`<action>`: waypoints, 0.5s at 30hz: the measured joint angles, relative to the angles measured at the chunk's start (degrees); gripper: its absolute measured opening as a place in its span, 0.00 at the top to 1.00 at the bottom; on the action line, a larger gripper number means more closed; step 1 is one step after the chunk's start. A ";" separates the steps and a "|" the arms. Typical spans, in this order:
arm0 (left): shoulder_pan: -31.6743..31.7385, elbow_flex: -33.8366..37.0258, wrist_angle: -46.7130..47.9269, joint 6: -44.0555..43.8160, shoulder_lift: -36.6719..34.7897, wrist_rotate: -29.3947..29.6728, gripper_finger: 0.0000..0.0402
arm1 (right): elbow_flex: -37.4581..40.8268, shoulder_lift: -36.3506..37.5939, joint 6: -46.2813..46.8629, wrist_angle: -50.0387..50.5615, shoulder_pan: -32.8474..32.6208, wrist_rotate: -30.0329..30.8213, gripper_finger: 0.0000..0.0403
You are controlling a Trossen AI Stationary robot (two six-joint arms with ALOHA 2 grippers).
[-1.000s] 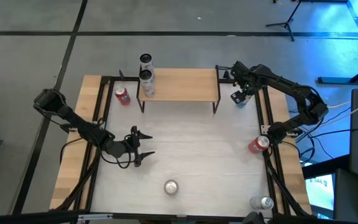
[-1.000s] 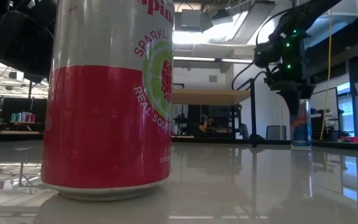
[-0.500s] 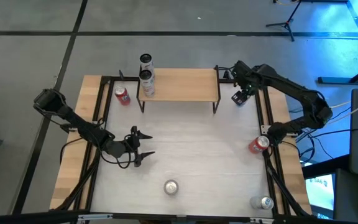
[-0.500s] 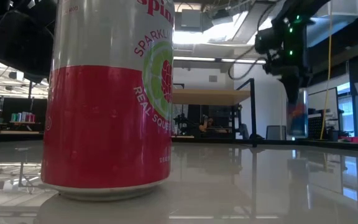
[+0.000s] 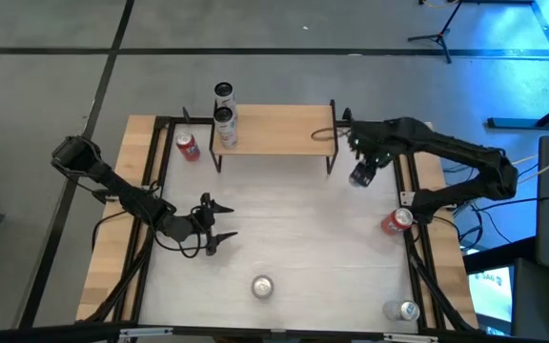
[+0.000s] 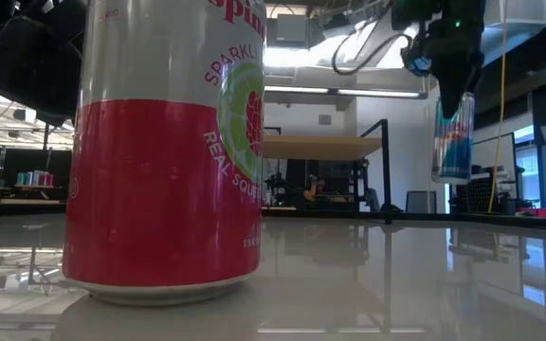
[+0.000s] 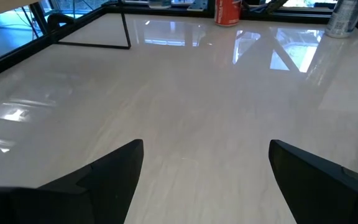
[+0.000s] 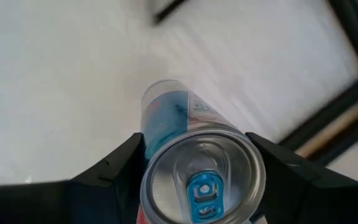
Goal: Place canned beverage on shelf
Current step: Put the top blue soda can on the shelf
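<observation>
Can (image 8: 194,168) between right gripper (image 8: 194,158) jaws

The surface (image 5: 284,229) is pale, smooth and highly glossy, mirroring lights and cans, with matt light-wood strips (image 5: 117,229) along its sides. The shelf (image 5: 274,129) has a matt, pale wood board on thin black metal legs (image 5: 331,162). The slim blue can (image 8: 185,143) in the right pincer (image 8: 194,165) is shiny printed metal with a bare brushed-silver lid (image 8: 202,177) and a blue tab. The large red and white can (image 6: 164,142) has a satin printed skin. The pincer fingers (image 7: 98,180) look like matt black plastic.
</observation>
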State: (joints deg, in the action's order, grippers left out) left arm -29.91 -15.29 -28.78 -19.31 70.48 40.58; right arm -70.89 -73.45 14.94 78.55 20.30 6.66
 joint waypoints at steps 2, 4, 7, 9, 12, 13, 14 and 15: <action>0.00 0.00 -0.02 0.00 0.00 0.00 0.16 | 0.00 -0.02 1.37 -0.98 -3.97 -0.18 0.42; 0.00 0.00 -0.02 0.00 0.00 0.00 0.16 | 0.00 0.00 1.69 -4.00 -7.97 -0.27 0.42; 0.00 0.00 -0.28 0.00 0.00 0.00 0.16 | 0.00 -0.04 1.40 -10.15 -14.11 -0.70 0.42; 0.00 0.00 -0.28 0.00 0.00 0.00 0.16 | 0.00 -0.28 1.32 -14.43 -17.45 -0.73 0.42; 0.00 0.00 -0.35 0.00 0.00 0.00 0.16 | 0.00 -1.75 0.11 -20.32 -21.19 -0.97 0.42; 0.00 0.00 -0.38 0.00 0.00 0.00 0.16 | 0.00 -2.44 -0.36 -21.75 -22.10 -0.91 0.42; 0.00 0.00 -0.41 0.00 0.00 0.00 0.16 | 0.00 -3.14 -0.97 -23.13 -22.84 -0.86 0.42; 0.00 0.00 -0.43 0.00 0.00 0.00 0.16 | 0.00 -3.94 -1.70 -24.41 -23.40 -0.83 0.42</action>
State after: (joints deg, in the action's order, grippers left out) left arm -29.91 -15.29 -29.20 -19.31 70.48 40.58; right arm -70.89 -77.39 13.24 54.14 -3.10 5.83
